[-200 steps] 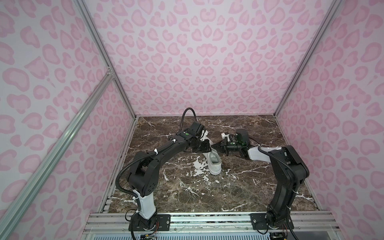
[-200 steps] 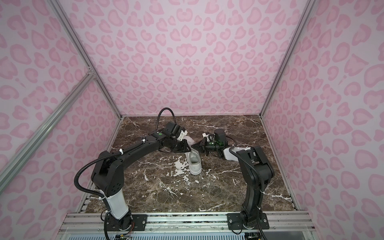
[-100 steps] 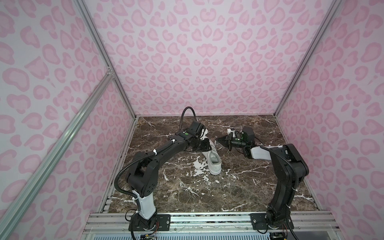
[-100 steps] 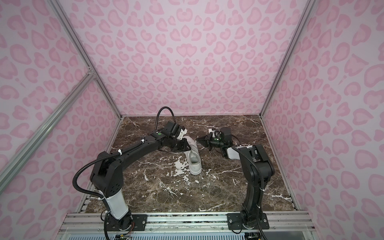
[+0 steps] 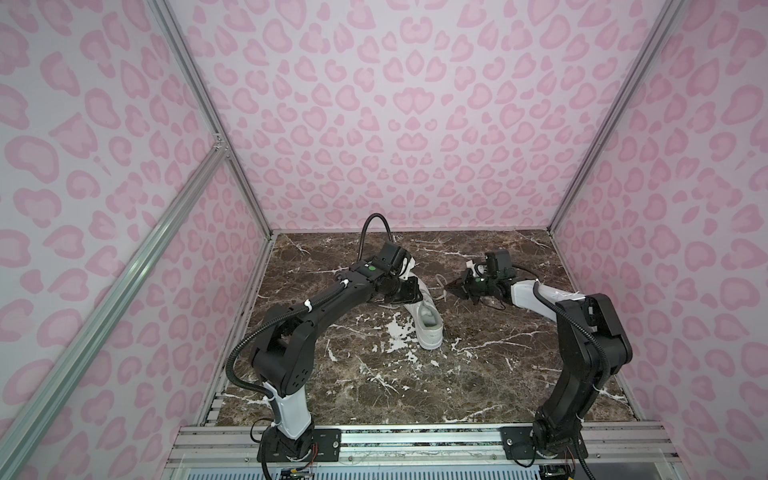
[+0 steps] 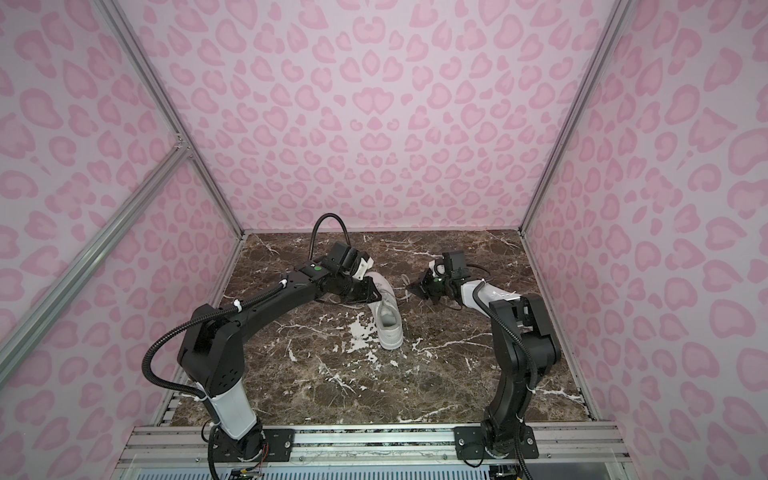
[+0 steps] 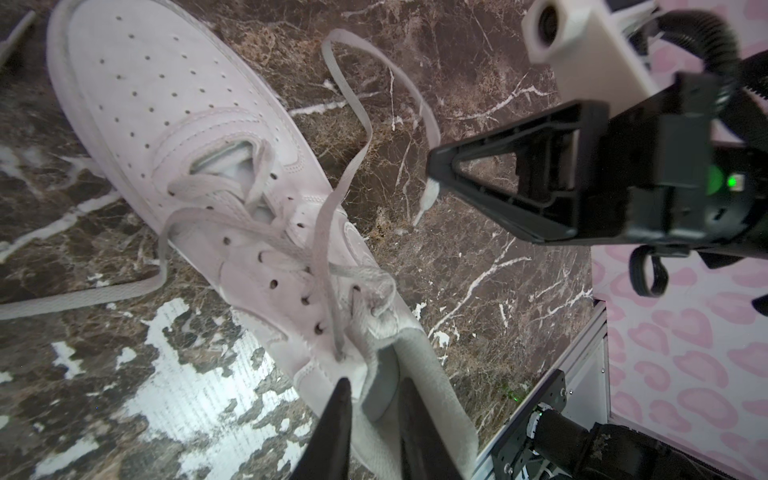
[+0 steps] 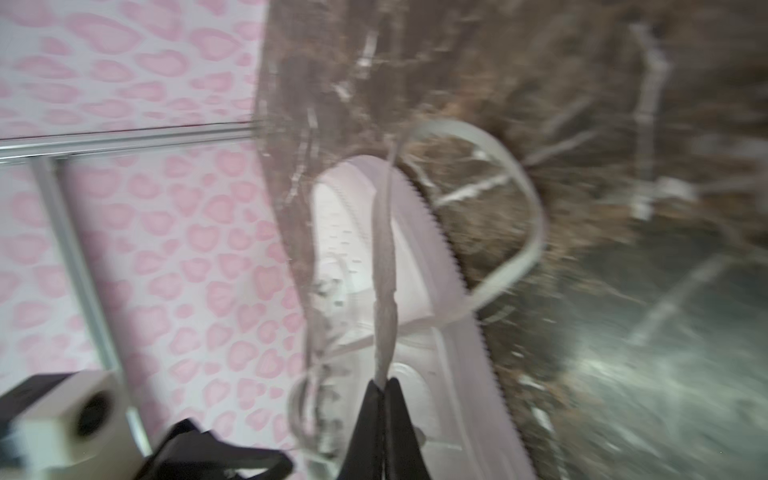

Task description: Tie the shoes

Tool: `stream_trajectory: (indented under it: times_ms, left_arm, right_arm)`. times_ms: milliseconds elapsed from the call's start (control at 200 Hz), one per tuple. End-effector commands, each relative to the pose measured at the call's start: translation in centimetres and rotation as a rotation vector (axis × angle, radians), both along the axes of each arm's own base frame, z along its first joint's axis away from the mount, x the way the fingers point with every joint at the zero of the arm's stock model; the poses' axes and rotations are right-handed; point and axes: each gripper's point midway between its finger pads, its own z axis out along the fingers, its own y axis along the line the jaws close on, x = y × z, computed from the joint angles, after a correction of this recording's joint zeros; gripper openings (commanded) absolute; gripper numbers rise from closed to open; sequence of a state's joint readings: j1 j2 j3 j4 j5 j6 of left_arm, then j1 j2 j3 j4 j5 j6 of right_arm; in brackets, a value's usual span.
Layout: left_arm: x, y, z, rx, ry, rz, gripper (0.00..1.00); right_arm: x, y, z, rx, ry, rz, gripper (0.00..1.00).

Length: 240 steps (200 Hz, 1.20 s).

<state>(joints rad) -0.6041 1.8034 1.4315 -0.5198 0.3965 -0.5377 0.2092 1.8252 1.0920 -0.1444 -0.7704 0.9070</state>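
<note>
Two grippers at a white sneaker (image 5: 429, 328) on a marble tabletop (image 5: 415, 386)

The left gripper (image 7: 370, 415), jaws narrow, clamps the padded collar wall just behind the top eyelets (image 7: 320, 330). From there the shoe's long axis runs away from it, with the toe pointing toward the back wall. The right gripper (image 8: 384, 386), off to the shoe's side and clear of it, is pinched tight on a flat lace (image 8: 384, 270) that loops slack to its tips.

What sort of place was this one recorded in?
Most likely an enclosed robot test booth, not a home: pink-spotted wall panels on aluminium framing, a marble-patterned tabletop, and a left arm and right arm bolted to a front rail.
</note>
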Motion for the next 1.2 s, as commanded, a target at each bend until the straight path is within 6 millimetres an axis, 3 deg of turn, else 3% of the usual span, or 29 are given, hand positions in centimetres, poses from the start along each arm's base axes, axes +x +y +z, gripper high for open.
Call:
stream_trajectory:
  times_ms: [0, 280, 495, 1195]
  left_arm:
    - [0.2, -0.1, 0.8, -0.02, -0.029, -0.001, 0.24]
    - [0.0, 0.0, 0.7, -0.016, -0.027, -0.003, 0.24]
    - [0.1, -0.1, 0.7, -0.019, -0.03, 0.0, 0.24]
    - [-0.1, 0.2, 0.9, -0.017, -0.038, 0.0, 0.23]
  right_arm:
    - [-4.5, -3.5, -4.5, -0.263, 0.156, 0.081, 0.03]
    - [-5.1, -5.6, -5.3, -0.423, 0.174, 0.122, 0.1]
    - [-6.0, -6.3, -5.4, -0.546, 0.178, 0.188, 0.28]
    - [-6.3, -5.0, -6.7, -0.594, 0.212, 0.221, 0.28]
